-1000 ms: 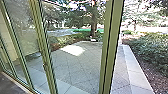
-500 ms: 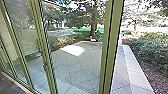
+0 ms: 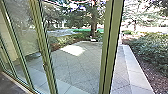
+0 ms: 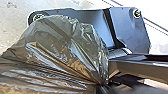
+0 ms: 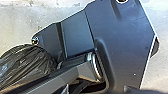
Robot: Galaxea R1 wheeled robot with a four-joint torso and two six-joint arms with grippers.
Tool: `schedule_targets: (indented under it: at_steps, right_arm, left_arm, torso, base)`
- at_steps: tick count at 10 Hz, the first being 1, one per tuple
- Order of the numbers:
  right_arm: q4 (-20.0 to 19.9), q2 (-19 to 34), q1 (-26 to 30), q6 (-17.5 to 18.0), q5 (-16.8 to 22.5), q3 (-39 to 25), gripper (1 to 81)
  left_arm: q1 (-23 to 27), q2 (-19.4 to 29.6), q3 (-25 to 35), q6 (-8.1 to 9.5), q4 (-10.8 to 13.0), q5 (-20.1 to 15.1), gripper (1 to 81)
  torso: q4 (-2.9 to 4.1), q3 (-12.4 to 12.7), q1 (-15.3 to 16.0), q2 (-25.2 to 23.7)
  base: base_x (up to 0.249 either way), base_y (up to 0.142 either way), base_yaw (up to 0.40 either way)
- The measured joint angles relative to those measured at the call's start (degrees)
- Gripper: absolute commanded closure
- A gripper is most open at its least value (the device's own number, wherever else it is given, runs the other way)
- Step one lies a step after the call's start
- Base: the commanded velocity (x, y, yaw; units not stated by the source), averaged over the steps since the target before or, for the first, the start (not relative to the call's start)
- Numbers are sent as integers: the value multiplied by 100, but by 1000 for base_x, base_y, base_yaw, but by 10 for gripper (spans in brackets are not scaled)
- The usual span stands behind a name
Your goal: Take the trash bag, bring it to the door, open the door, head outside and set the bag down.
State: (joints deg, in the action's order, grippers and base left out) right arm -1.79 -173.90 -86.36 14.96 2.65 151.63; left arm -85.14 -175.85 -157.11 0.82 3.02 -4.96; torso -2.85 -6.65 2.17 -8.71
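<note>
**Gripping the trash bag (image 4: 60, 47) by its gathered top, facing a paved yard (image 3: 80, 67)**

Closed, with the left fingers (image 4: 103, 87), on the bunched film of the trash bag. Drawn into tight folds right at the left fingers, then spreading away from them in loose, shiny creases, grey-black with brown tones among the folds. Partly covering, out past the left fingers, the robot's dark plate (image 4: 130, 30). Seen again in the right wrist view as a rounded, finely creased dark bulge beside one corner of that plate. On the right side, impossible to tell whether open or closed.

Around the plate, beyond the left fingers, see pale ground (image 4: 15, 22).

In the head view, facing tall glass panes (image 3: 21, 35) in green frames (image 3: 46, 55), with one thick green upright (image 3: 110, 47) right of the middle. Impossible to say from there how near to the left fingers. To the lower left, along the foot of the frames, note a strip of dark floor (image 3: 10, 85). Through the glass, see square slabs with a bright patch (image 3: 72, 50) and, farther off, a tree trunk (image 3: 93, 27) with a small pale object (image 3: 93, 40) at its foot. Past the thick green upright, find a pale paved strip (image 3: 137, 72) running outward, bordered by brown soil (image 3: 152, 72) and leafy shrubs (image 3: 150, 47).
</note>
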Motion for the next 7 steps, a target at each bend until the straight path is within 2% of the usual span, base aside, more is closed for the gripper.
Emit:
schedule_targets:
  at_steps: [3, 7]
  right_arm:
    - [6, -20, -30, -2, -4, 0, 10]
    - [30, -22, -33, 0, -6, 0, 10]
  left_arm:
    - [0, 21, 0, -16, 39, -5, 811]
    - [0, 44, 0, -16, 41, -21, 811]
  torso:
    - [0, 0, 0, 0]
    - [0, 0, 0, 0]
  base:
    - [0, 0, 0]
    - [0, 0, -151]
